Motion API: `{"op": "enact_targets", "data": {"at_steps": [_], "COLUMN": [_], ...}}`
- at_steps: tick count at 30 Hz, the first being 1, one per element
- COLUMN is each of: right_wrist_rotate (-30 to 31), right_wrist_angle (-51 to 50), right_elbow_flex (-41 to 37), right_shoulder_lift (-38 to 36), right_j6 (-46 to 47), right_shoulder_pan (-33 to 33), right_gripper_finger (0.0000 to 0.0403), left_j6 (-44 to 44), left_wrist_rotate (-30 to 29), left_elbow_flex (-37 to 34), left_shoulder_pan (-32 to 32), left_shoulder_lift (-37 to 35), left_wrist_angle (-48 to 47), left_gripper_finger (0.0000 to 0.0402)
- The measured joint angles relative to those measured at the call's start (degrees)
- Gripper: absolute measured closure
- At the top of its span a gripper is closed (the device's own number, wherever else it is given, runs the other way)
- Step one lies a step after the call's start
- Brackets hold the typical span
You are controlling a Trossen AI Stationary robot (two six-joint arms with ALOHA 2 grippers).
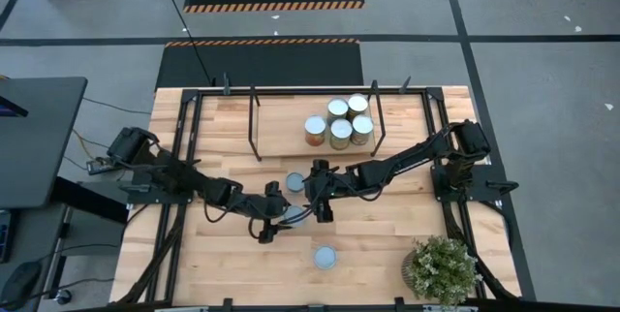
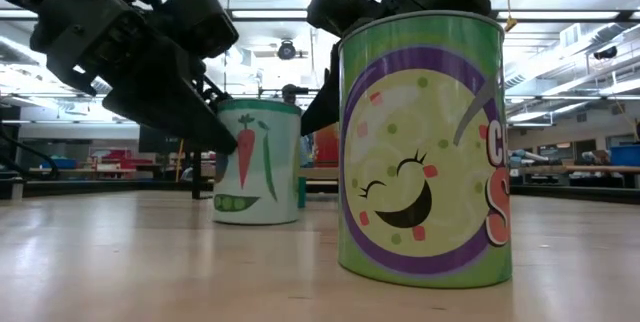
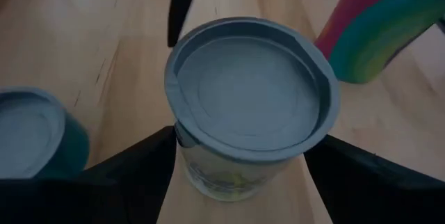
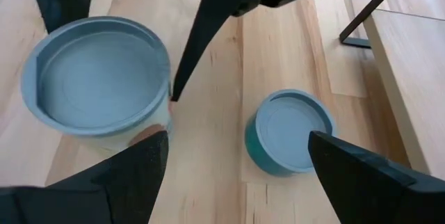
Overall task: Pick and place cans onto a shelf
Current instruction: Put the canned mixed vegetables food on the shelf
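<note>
Can (image 3: pixel 252 106) between left pincer (image 3: pixel 243 172) fingers (open)

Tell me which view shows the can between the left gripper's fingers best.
The left wrist view: the can fills the frame, lid up, with the open left gripper astride it. The high view shows only a sliver of lid under the arms. The right wrist view shows its lid well. In the low view it cannot be picked out for certain.

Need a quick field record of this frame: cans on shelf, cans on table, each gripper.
shelf: five cans clustered at its right part
table: three cans off the shelf
middle can: between the left gripper's open fingers
left gripper: open, astride middle can
right gripper: open, over the table centre, holding nothing
front can: alone, near the table's front edge
plant: front right corner
</note>
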Motion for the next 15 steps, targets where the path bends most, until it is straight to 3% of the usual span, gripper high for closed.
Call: {"op": "enact_targets", "data": {"at_steps": [9,15], "right_wrist_rotate": [1.61,6.23], "right_wrist_angle": [-1.74,-12.48], "right_elbow_flex": [0.04,5.43], "right_shoulder_lift": [-0.06,-2.07], "right_j6": [-0.24,-0.87], "right_shoulder_pan": [0.84,1.02], "right_gripper_finger": [0.0049,0.0049], "left_j6": [-1.42,-1.4], "left_wrist_rotate": [0.47,0.75], "left_elbow_flex": [0.0,0.0], "left_shoulder_pan": [0.19,0.19], "left_shoulder_lift": [0.26,0.25], "left_wrist_angle": [1.2,-0.15], "left_gripper_finger": [0.0085,0.0085]}}
